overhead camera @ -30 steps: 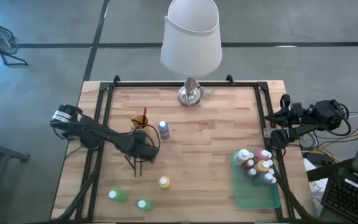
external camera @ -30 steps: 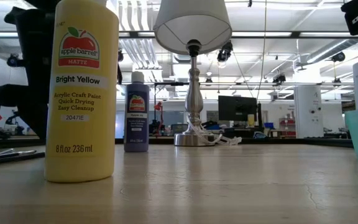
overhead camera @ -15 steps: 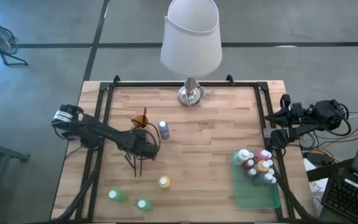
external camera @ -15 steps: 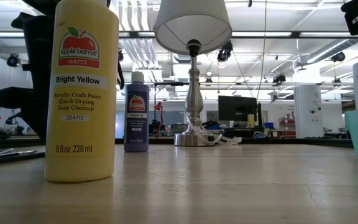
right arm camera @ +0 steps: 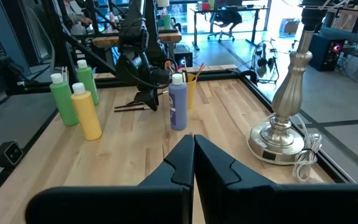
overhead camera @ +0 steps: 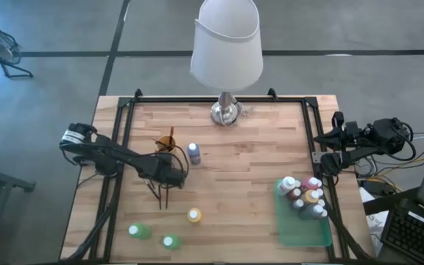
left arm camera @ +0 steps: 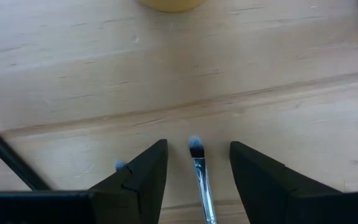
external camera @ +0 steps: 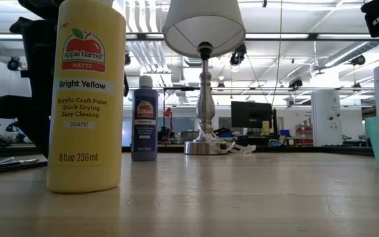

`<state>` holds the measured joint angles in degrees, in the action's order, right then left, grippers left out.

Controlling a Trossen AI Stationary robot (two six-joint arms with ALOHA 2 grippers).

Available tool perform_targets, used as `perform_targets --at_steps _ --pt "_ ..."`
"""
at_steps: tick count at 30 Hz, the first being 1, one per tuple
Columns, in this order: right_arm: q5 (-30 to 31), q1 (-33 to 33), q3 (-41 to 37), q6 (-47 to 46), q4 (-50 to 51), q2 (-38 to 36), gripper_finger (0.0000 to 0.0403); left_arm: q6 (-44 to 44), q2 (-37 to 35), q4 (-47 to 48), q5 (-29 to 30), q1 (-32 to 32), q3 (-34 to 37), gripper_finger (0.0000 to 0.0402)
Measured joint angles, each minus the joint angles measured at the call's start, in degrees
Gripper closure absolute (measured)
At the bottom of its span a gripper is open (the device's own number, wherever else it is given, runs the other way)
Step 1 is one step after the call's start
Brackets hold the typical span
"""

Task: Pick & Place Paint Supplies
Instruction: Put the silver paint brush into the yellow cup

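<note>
The purple paint bottle [overhead camera: 193,153] stands upright near the middle of the wooden table [overhead camera: 249,177] and serves as the marker for everything else. Toward the back edge from it stands the lamp [overhead camera: 226,51], its metal base [overhead camera: 226,113] well apart from the bottle, with bare wood between them. To the bottle's right the boards lie open as far as the green tray [overhead camera: 303,230] in the front right corner, where a cluster of white-capped paint bottles [overhead camera: 304,197] stands packed together. Toward the front edge from the purple bottle stands the yellow paint bottle [overhead camera: 194,216], and left of that two green paint bottles [overhead camera: 140,231] sit close to the front edge. Just left of the purple bottle is an orange cup [overhead camera: 166,142], apparently holding brushes, though the overhead view is too small to be sure.

The left gripper [left arm camera: 194,163] hangs low over the wood, forward and left of the purple bottle, its arm reaching in from the table's left rail. Its fingers [left arm camera: 143,174] stand partly apart, straddling a paintbrush [left arm camera: 199,174] that lies flat between them without touching either. Another dark brush handle [left arm camera: 8,158] lies beside it.

The right gripper [right arm camera: 193,152] waits outside the table's right rail, well apart from the purple bottle, fingers pressed together on nothing.
</note>
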<state>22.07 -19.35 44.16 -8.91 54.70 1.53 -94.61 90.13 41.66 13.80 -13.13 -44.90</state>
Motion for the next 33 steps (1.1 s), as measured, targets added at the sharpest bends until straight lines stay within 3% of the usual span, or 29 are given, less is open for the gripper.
perform_targets --at_steps 11,33 --pt "0.0 0.0 0.0 0.0 0.0 0.0 0.0394 0.7 0.1 -0.2 0.1 0.1 0.1 0.0229" --pt "0.0 0.0 0.0 0.0 0.0 0.0 0.0394 2.0 0.2 -0.8 1.2 0.3 0.2 0.0341"
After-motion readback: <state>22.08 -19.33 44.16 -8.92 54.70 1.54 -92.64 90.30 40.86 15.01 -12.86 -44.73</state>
